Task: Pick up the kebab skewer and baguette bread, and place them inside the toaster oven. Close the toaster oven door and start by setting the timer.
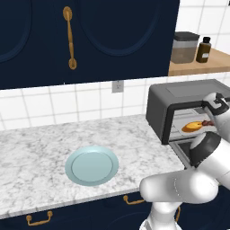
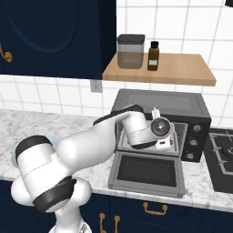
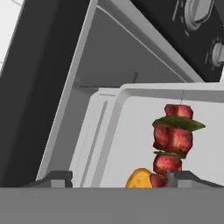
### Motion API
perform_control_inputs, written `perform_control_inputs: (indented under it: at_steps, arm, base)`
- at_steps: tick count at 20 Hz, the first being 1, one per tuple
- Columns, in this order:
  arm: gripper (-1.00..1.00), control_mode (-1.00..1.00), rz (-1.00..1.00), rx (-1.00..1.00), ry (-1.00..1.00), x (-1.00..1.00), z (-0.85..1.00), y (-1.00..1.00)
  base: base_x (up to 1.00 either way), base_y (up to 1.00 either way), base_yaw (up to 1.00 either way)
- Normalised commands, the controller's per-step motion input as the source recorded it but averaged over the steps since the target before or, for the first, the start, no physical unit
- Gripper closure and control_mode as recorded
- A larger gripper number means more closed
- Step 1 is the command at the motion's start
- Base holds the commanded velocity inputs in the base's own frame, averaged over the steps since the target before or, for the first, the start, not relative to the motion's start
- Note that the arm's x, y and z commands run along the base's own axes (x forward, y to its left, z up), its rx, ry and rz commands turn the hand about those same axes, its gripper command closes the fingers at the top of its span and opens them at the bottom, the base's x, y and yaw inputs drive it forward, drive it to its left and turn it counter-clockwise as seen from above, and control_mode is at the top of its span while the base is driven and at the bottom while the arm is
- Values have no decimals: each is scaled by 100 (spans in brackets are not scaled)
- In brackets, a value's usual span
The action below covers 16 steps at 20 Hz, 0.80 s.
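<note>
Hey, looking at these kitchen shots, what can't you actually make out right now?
- baguette bread: hand view, lower part cut off at the bottom.
- kebab skewer: left base view, mostly behind the arm.
- toaster oven interior: right base view, the hand blocks the tray.
- plate: right base view, behind the arm.

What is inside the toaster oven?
Inside the toaster oven, on its pale tray, lie the kebab skewer and the baguette bread. The robot's hand covers most of the inside from the right.
</note>
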Motion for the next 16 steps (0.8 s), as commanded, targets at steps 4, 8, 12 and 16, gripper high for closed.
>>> perform_control_inputs:
  at_steps: [4, 8, 12, 16]
  arm:
    - [-100, -100, 5, 0, -7, 5, 53, -1]
    - [-100, -100, 2, -1, 0, -25, 46, -30]
    - [-100, -100, 8, -8, 0, -51, 21, -32]
    - [-100, -100, 15, -16, 0, -53, -3, -23]
  base:
    - [0, 0, 0]
    - [0, 0, 0]
    - [0, 0, 0]
    - [0, 0, 0]
